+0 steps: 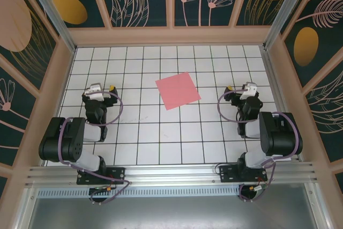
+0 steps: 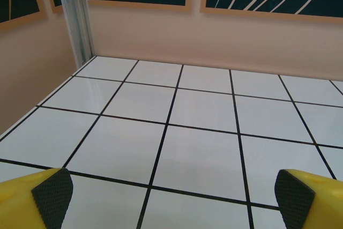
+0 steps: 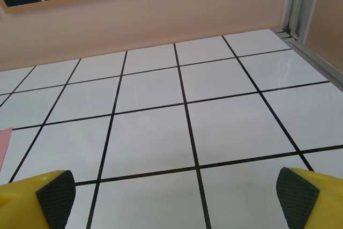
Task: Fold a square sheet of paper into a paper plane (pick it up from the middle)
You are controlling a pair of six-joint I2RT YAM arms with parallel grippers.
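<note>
The square sheet of paper [image 1: 178, 90] lies flat and unfolded, pink-red, slightly turned, in the middle of the white grid table between the two arms. Its corner shows as a pink sliver [image 3: 4, 146] at the left edge of the right wrist view. My left gripper [image 1: 98, 88] rests left of the sheet, about two tiles away; in its wrist view the left gripper [image 2: 171, 199] is open, yellow fingers with black pads wide apart over bare tile. My right gripper [image 1: 247, 88] sits right of the sheet; the right gripper [image 3: 174, 199] is open and holds nothing.
Pink walls [image 1: 171, 37] and metal corner posts [image 1: 48, 6] enclose the grid table [image 1: 161, 143] on three sides. Each arm's purple cable [image 1: 116, 112] loops beside it. A metal rail [image 1: 171, 174] runs along the near edge under both bases.
</note>
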